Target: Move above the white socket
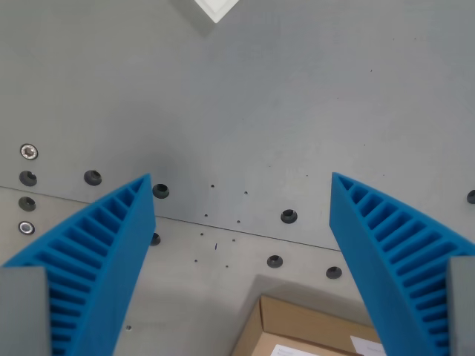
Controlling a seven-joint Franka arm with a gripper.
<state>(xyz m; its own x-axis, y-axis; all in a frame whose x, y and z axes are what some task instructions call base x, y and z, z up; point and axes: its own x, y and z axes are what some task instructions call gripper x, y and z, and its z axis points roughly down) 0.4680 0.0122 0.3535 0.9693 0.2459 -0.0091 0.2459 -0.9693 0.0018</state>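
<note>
A corner of the white socket (216, 8) shows at the top edge of the wrist view, just left of centre, cut off by the frame. My gripper (241, 185) hangs well below it in the picture, over bare grey metal. Its two blue ribbed fingers (104, 245) stand wide apart with nothing between them, so it is open.
The grey metal plate (297, 111) has a seam running across and several dark bolt holes (289, 216) along it. Two silver screws (29, 152) sit at the left. A brown cardboard box (304, 330) with a white label lies at the bottom, between the fingers.
</note>
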